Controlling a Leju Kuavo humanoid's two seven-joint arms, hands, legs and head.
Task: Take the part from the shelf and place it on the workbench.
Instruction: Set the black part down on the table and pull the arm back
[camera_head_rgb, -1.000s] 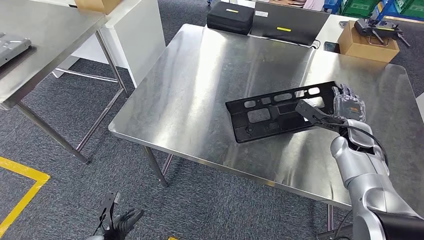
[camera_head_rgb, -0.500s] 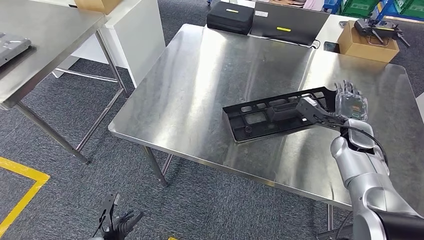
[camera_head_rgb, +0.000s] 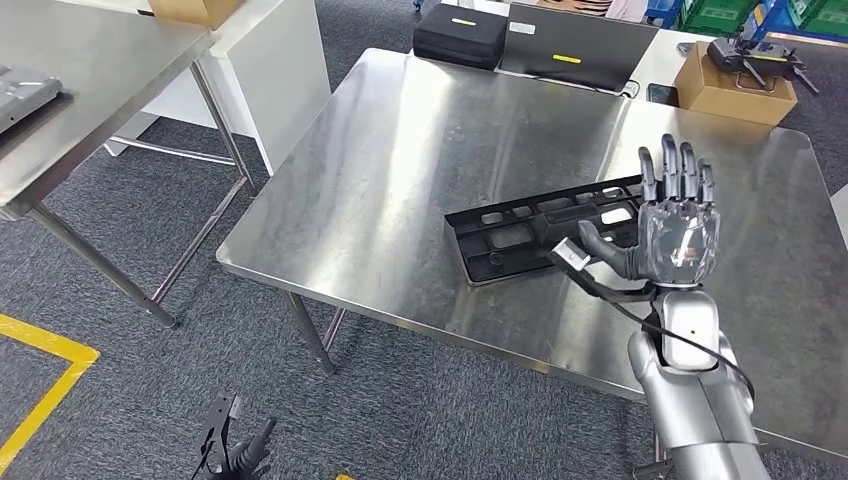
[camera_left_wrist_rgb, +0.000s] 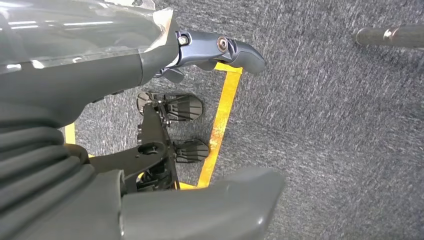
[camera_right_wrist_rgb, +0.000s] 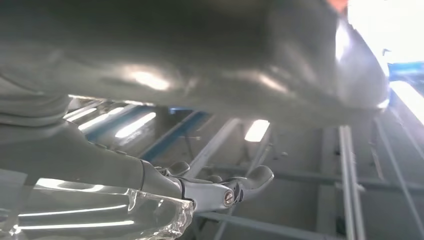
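Steel workbench (camera_head_rgb: 400, 160) bears the black part (camera_head_rgb: 530, 238); right robot hand (camera_head_rgb: 676, 235) spread, empty.

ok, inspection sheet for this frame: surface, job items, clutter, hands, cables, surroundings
Surface: steel workbench, bare and reflective around the part.
Job's things: black part lies flat on the workbench near its front edge, nothing holding it.
Clutter: black case, laptop and phone at the far edge; cardboard box with a dark device on top at the far right corner.
Hands: right hand raised over the part's right end, fingers spread, holding nothing. Left hand hangs low over the carpet; grip unclear.
Cables: black cable runs along the right wrist.
Surroundings: grey carpet, yellow floor tape, second steel table to the left.
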